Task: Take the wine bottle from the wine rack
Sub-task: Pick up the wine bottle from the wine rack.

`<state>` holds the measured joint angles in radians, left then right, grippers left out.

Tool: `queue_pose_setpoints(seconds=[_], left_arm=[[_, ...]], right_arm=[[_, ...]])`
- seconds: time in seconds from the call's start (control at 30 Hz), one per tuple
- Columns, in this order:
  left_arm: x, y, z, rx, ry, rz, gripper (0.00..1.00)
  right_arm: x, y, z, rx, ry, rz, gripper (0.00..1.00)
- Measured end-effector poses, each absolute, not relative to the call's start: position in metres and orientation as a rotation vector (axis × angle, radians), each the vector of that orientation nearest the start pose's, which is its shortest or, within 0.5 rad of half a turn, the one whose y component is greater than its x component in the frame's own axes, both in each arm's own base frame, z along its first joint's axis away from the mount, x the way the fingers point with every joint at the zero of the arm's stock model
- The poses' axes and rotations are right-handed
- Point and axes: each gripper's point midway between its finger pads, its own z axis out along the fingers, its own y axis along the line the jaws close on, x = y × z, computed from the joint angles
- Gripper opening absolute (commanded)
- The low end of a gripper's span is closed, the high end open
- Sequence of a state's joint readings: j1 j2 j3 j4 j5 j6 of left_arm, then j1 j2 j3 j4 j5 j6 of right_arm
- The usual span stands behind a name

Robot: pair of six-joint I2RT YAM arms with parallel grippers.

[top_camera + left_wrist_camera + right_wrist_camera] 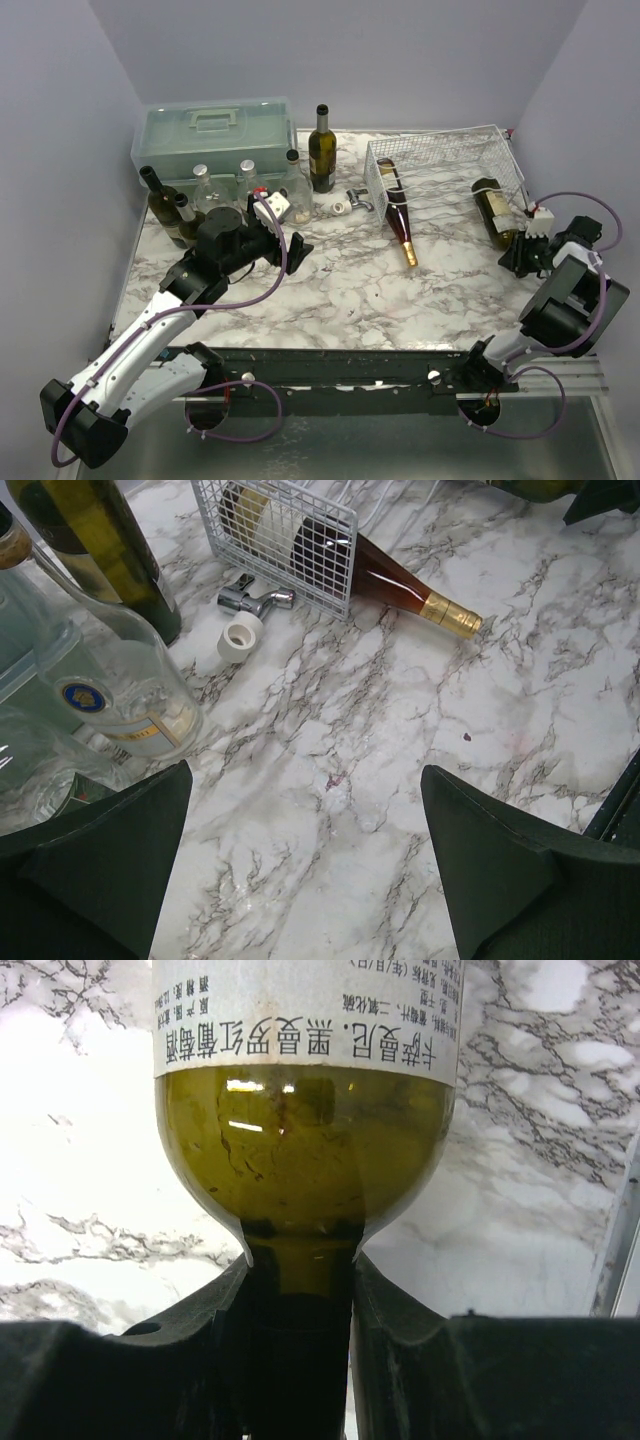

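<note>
- At the right edge of the marble table [340,290], the right gripper [522,250] is clenched on the neck of the wine bottle [492,205], a dark green one with a white label, lying flat
- From the right wrist view, both fingers [200,1360] press that neck just below the bottle's shoulder, with marble showing underneath
- Its base points toward the right end of the white wire wine rack [440,150]; whether it lies inside the wires or just clear of them I cannot tell
- An amber bottle [398,215] with a gold capsule lies in the rack's left end, its neck sticking out toward the arms
- The left gripper [295,245] hangs released, jaws wide, over bare marble near the clear bottles [207,195] and a pale green toolbox [215,130]
</note>
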<state>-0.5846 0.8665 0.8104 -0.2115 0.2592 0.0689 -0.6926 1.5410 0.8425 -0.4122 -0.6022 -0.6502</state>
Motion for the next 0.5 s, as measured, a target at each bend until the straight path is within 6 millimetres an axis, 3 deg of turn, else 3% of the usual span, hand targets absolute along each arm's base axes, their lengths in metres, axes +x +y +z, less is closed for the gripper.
queue_pose_setpoints(seconds=[0.5], left_arm=[[0.245,-0.213,0.257,0.772,1.702,-0.597,0.99]], right_arm=[[0.257,-0.13,0.048,-0.207,2.428,0.248,0.0]])
